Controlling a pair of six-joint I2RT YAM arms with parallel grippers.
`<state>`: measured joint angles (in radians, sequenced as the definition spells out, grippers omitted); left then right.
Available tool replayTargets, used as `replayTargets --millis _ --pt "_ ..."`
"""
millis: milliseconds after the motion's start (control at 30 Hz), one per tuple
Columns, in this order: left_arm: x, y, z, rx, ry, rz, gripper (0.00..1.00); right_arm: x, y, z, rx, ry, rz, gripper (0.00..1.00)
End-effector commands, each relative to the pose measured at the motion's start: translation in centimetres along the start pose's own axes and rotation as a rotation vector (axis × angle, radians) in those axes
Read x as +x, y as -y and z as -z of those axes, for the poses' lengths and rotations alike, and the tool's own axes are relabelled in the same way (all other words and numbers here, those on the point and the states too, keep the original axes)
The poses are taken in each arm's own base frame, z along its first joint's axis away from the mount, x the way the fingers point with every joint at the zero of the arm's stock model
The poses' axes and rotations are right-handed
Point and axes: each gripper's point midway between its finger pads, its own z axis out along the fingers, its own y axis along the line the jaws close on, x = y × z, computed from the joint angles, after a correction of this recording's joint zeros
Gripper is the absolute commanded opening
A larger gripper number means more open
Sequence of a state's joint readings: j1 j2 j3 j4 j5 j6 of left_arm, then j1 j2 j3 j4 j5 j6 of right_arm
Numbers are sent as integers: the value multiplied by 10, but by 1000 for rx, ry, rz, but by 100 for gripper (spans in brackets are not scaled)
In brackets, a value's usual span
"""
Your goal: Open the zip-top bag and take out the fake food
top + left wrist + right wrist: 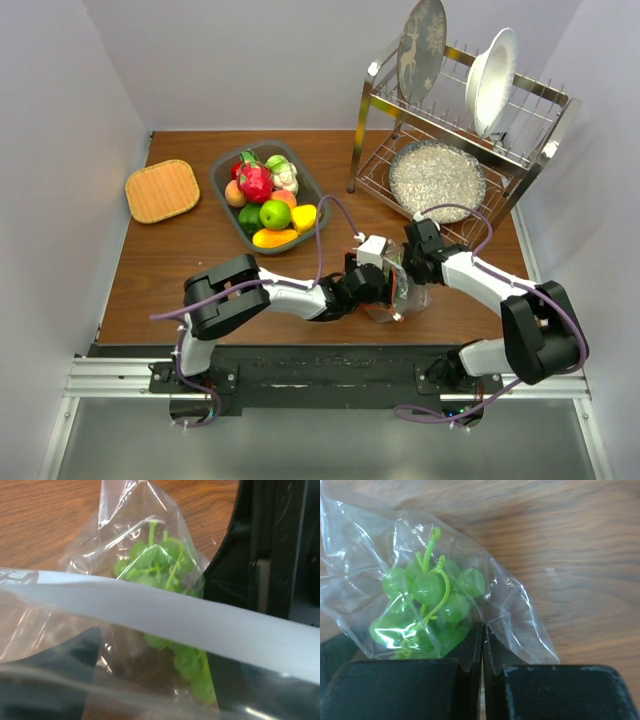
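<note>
The right end effector (483,650) is clamped together on the near edge of the zip-top bag (520,622). The left end effector (383,297) (fingers hidden, spread unclear) meets it from 9 o'clock. Bag and fake green grapes (427,605) stretch across the worktop (580,555).

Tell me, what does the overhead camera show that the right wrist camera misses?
Only the overhead view: a grey tub of toy produce, a dish rack and a woven mat. Only the right wrist view: green toy grapes seen plainly inside the zip-top bag, with the right gripper shut on its edge. Both: that clear bag lying on the wooden table.
</note>
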<state>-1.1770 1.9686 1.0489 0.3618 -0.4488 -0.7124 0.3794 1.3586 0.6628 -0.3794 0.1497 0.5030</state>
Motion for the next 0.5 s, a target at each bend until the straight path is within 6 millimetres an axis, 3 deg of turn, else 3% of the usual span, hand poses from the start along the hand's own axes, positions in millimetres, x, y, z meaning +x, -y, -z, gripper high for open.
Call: replayTargets --millis 0,167,300,467 --pt "-24 2 -3 -3 45 6 88 18 -37 1 -207 -75 39 0" --pt "-18 -10 -10 -88 19 -23 80 21 -62 12 -362 -94 51 0" --pt "-6 -25 -10 -180 -30 -88 72 18 -69 17 -399 -95 43 3" --pt "2 -32 -4 -199 -41 -103 56 5 -63 11 -333 -66 -5 0"
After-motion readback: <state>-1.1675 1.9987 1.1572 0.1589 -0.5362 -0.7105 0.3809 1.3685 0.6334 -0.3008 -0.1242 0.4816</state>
